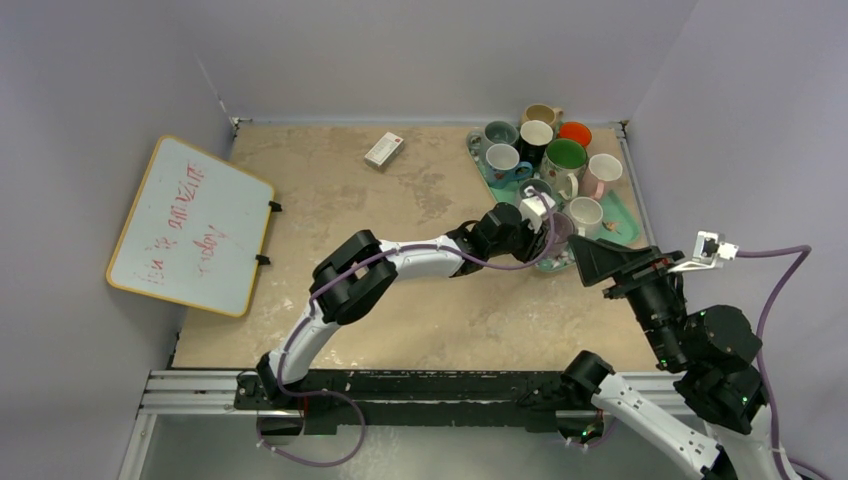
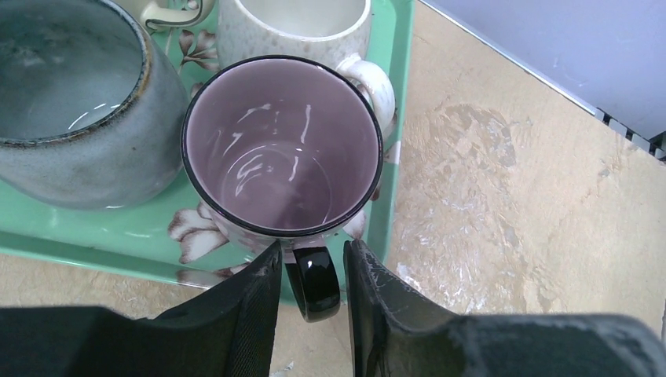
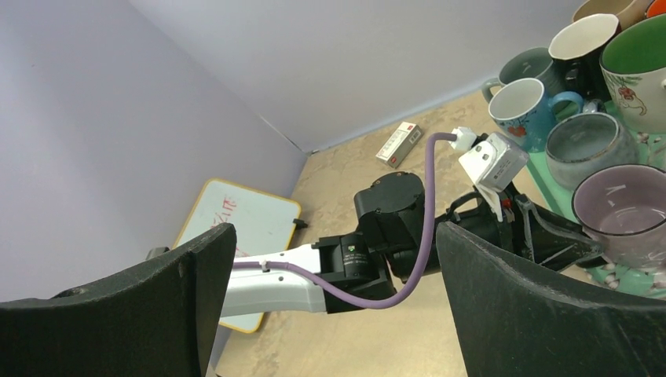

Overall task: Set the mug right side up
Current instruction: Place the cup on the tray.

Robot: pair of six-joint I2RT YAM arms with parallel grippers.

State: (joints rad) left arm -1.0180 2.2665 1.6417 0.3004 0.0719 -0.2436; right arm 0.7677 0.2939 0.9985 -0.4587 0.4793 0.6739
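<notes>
The mug [image 2: 283, 157] is pale purple inside with a black rim and stands upright, mouth up, at the near corner of the green floral tray [image 2: 94, 236]. Its black handle [image 2: 316, 284] juts over the tray's edge. My left gripper [image 2: 312, 267] straddles that handle with its jaws slightly apart, and a thin gap shows beside the right finger [image 2: 377, 298]. The right wrist view has the mug [image 3: 624, 212] at the right, just past the left gripper. My right gripper [image 3: 334, 232] hangs wide open and empty above the table, right of the tray [image 1: 625, 215].
Several other upright mugs crowd the tray; a grey-blue one [image 2: 71, 102] and a white speckled one [image 2: 290, 23] stand right beside the purple mug. A whiteboard [image 1: 190, 225] lies at the left and a small box [image 1: 384, 150] at the back.
</notes>
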